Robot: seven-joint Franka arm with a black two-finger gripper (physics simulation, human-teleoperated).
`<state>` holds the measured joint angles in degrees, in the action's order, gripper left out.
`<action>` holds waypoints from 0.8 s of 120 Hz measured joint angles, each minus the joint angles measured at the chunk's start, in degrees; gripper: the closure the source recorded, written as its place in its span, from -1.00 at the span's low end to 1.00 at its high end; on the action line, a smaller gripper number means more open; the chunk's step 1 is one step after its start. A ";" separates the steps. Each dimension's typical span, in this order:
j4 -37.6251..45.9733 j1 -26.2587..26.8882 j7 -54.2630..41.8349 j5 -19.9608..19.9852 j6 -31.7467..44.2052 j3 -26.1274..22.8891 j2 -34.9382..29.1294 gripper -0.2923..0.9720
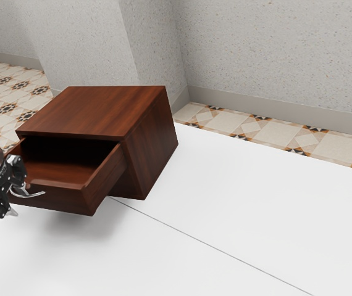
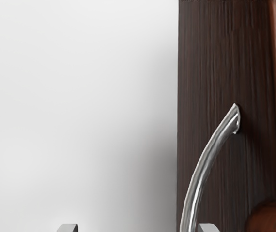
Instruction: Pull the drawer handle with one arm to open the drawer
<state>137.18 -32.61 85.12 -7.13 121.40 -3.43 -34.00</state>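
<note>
As drawer (image 1: 102, 179) stands open, tool (image 1: 9, 192) seemingly unclamped round handle (image 1: 31, 193).

The cabinet (image 1: 96, 111) stands on the table (image 1: 244, 234), toward the exterior view's left and near the table's far edge. Its drawer (image 1: 71, 176) juts partly out of the cabinet's front, toward the exterior view's left. The handle (image 1: 29, 193) sits on the drawer's outer face, and the gripper (image 1: 9, 192) is right at it, by that view's left edge. Seen from the wrist, the handle (image 2: 210, 159) lies between the spread fingers (image 2: 69, 227), just beside one. Behind the table lies the tiled floor (image 1: 287, 132), then the wall (image 1: 275, 49).
</note>
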 joint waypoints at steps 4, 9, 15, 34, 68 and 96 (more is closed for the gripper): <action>-0.17 0.00 0.00 0.08 -0.22 0.00 0.00 0.11; -0.40 0.00 0.02 0.17 -0.61 0.00 -0.03 0.11; -0.85 0.02 0.12 0.26 -1.31 0.00 -0.05 0.12; -1.77 0.22 0.44 0.40 -3.33 -0.03 -0.06 0.12; -4.58 0.78 0.96 0.46 -5.49 -0.56 0.46 0.11; -8.48 1.07 1.39 0.79 -6.97 -1.93 0.53 0.11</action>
<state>128.70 -31.54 86.50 -6.34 114.42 -5.36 -33.47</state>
